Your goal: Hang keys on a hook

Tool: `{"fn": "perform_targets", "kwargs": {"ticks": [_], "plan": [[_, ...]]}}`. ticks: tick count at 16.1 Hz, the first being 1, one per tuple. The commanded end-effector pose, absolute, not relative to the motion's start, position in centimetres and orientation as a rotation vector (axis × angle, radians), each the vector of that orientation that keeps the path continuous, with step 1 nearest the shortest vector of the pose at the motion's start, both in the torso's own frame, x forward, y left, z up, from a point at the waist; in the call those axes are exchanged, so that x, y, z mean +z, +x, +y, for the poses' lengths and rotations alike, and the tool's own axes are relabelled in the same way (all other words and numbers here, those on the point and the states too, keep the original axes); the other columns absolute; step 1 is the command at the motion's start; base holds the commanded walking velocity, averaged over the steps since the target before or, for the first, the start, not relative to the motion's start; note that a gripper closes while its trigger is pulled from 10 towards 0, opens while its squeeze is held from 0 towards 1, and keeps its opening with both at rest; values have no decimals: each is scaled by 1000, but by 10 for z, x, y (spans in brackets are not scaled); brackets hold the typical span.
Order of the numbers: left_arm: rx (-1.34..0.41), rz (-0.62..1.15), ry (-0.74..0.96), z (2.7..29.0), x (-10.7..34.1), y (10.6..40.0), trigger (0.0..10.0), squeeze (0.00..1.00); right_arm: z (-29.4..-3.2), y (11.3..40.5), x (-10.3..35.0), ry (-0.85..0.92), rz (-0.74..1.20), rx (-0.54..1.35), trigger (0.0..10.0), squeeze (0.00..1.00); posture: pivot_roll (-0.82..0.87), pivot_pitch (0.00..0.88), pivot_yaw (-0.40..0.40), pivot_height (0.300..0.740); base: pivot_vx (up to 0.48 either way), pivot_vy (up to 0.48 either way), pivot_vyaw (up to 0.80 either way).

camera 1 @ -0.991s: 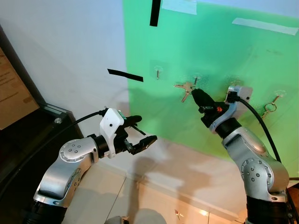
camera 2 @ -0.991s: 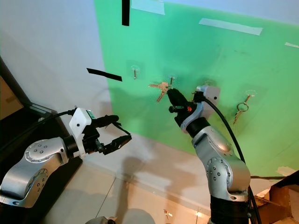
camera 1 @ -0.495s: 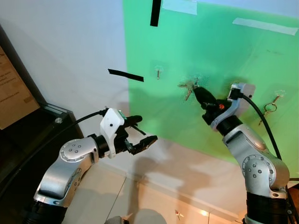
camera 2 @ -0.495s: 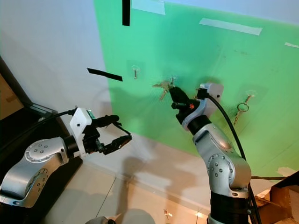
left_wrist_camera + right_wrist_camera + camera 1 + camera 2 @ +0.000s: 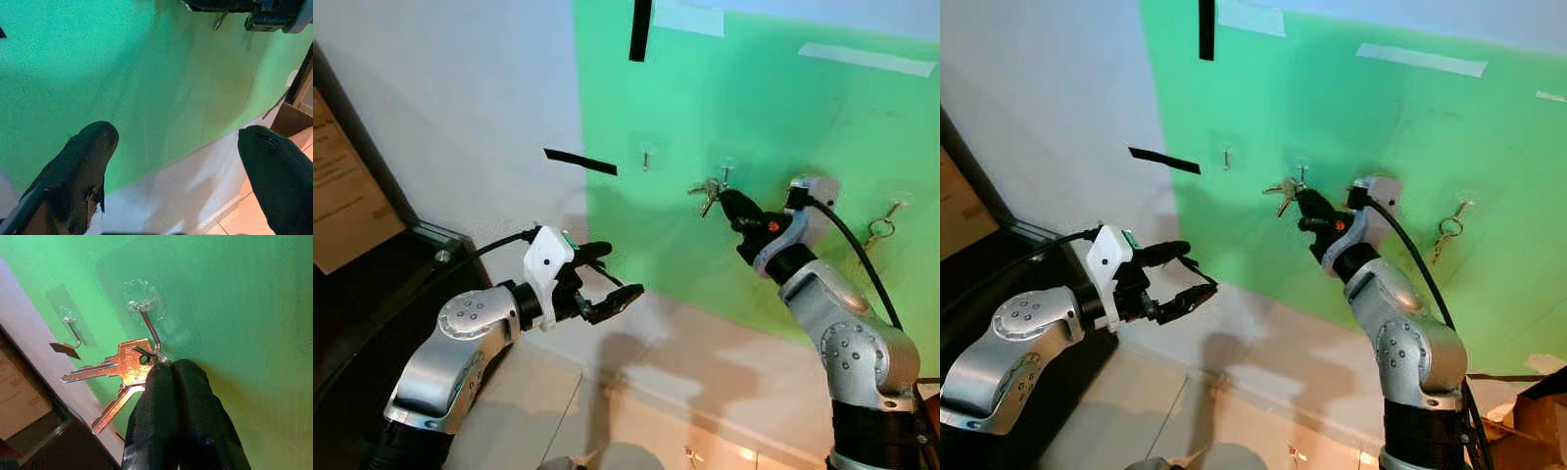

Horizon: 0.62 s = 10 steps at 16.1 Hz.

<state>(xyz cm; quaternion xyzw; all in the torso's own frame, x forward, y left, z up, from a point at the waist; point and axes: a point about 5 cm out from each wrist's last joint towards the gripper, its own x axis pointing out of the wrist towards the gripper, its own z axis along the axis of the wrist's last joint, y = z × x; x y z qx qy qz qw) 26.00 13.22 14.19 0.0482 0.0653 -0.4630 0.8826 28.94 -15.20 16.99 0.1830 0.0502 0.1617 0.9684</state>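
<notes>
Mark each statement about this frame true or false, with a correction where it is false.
1. The right gripper is shut on the keys at the middle hook. True.
2. The left gripper is helping to hold the keys. False: it is open, held low and away from the wall.
3. Another set of keys hangs on a hook farther to the robot's right. True.
4. The hooks are fixed to the white wall. False: they sit on the green panel.
5. The hook to the left holds keys. False: it is bare.
</notes>
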Motion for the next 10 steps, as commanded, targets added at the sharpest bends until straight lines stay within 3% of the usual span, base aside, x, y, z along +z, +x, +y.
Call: {"fn": "perform_targets", "kwargs": {"ticks": [1, 7, 10], "plan": [[-974, 120, 127, 131, 145, 262, 10000, 0, -156, 285, 152, 330, 171, 289, 10000, 1000, -52, 0, 31, 740, 0, 0, 0], [-960, 102, 106, 131, 147, 262, 10000, 0, -159, 275, 152, 299, 83, 292, 10000, 1000, -50, 0, 33, 740, 0, 0, 0], [-873, 89, 103, 136, 144, 266, 10000, 0, -159, 263, 148, 230, 58, 296, 10000, 1000, -57, 0, 41, 740, 0, 0, 0]]}}
